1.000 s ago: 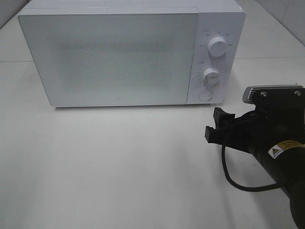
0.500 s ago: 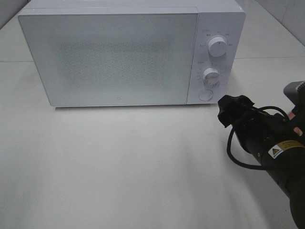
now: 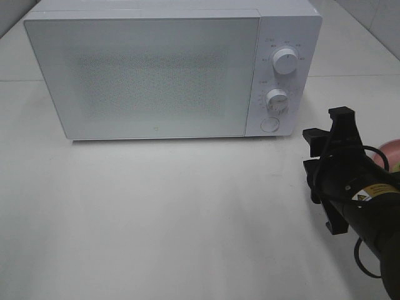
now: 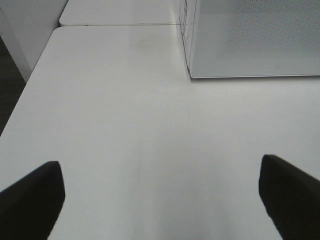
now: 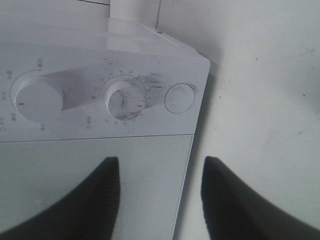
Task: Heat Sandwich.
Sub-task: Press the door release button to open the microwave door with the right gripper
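One white box-shaped microwave oven, door closed, stands on the white table. Its panel carries two round white dials and one round push button.

The left hand is spread wide over bare table and holds nothing. The right hand is partly spread and empty. It is rolled on its side, just beside the panel's lower corner and pointing at it without touching.

The sandwich cannot be seen. Only a sliver of a pink plate shows behind the right arm.

A lab-style test bench: white microwave on a plain white table.
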